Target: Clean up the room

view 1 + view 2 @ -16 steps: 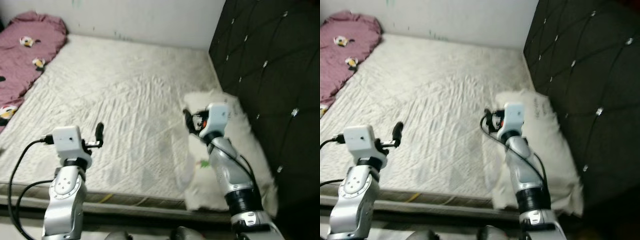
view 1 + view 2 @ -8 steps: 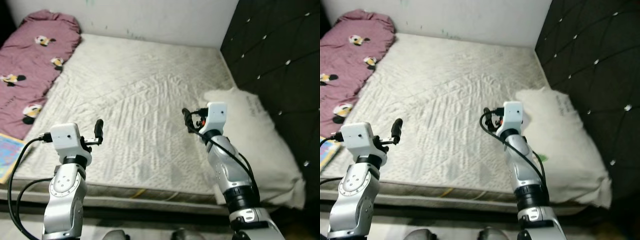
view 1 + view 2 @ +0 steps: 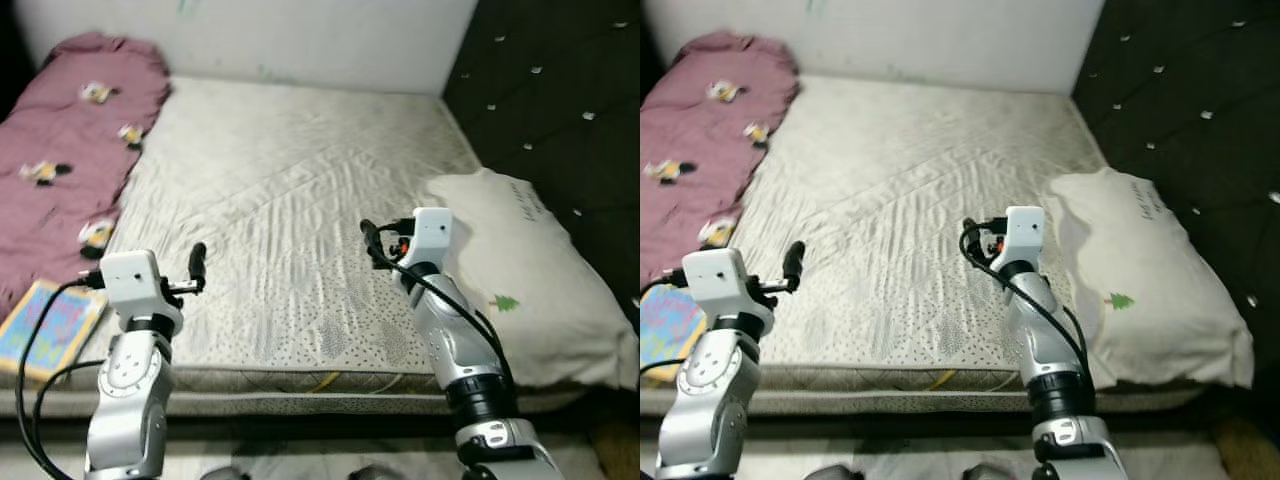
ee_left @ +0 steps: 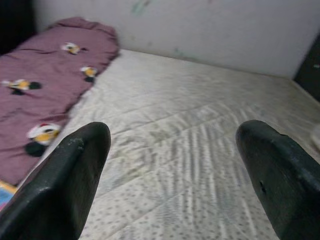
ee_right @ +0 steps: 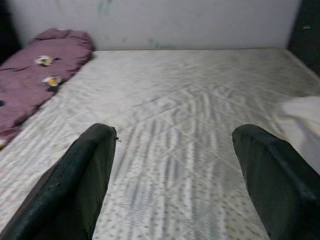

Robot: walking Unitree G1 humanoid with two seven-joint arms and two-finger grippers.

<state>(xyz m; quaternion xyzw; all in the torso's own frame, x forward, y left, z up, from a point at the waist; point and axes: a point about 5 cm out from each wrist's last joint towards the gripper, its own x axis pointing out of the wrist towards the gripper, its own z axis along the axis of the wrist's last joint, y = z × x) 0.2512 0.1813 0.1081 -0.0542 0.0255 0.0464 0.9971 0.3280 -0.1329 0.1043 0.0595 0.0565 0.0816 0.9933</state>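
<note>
Mattress point(image 3: 290, 200): pillow point(image 3: 520, 280), maroon blanket point(image 3: 70, 150); both jaws spread, empty.

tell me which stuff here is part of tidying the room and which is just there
For the job:
- maroon blanket, bunched along the mattress's left edge
- white pillow by the headboard
- colourful book at the near left corner

Just there:
- mattress
- black tufted headboard
- wall
</note>
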